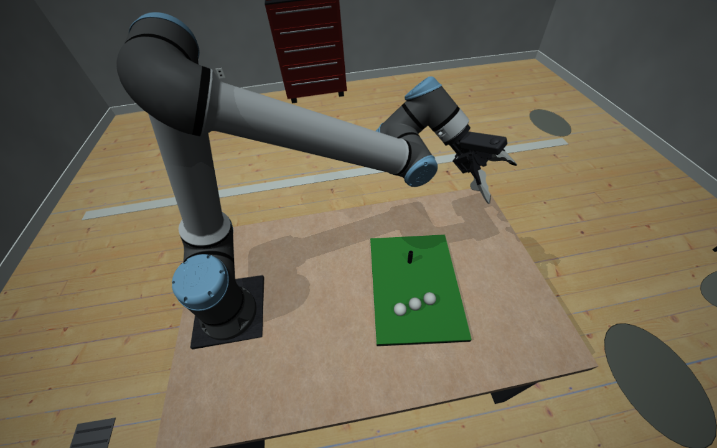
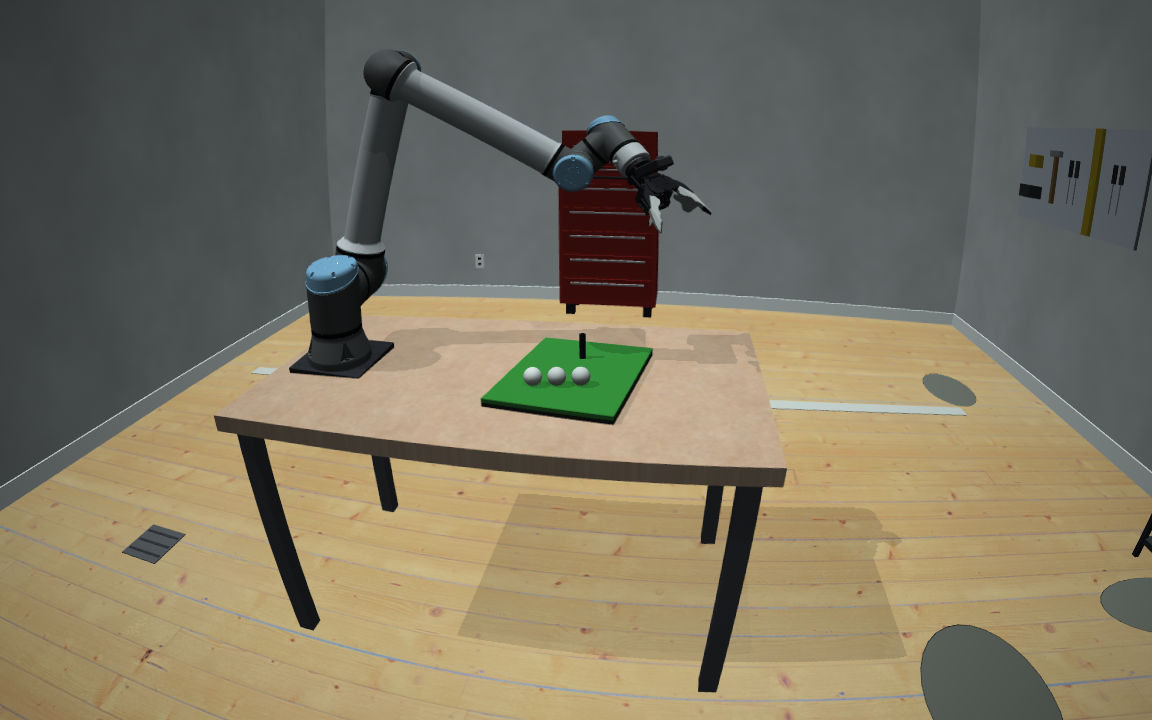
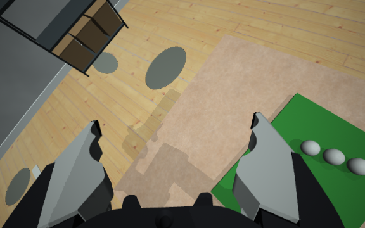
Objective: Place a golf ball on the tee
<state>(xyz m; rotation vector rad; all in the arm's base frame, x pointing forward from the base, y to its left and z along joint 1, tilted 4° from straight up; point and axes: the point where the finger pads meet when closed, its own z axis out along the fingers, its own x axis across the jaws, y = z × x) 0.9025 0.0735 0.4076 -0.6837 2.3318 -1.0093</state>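
Currently the gripper [image 1: 496, 177] hangs spread wide and empty, high past the mat's [image 1: 439, 328] 1 o'clock corner. Three golf balls [image 1: 415, 303] lie at the tee's [image 1: 409, 256] 6 o'clock; descend squarely over one ball.

Looks like a workshop/robot lab. Bare gray walls, plank wood floor w/ taped line [image 1: 316, 179]. Red tool chest w/ drawers [image 2: 607, 259] against back wall, tool board [image 2: 1086, 183] w/ hammer etc. on right wall, black shelf rack [image 3: 84, 73] holding cardboard boxes. Arm [image 2: 464, 107] bolted via base plate [image 1: 254, 284] to a plain worktable [image 2: 437, 429] mid-room.
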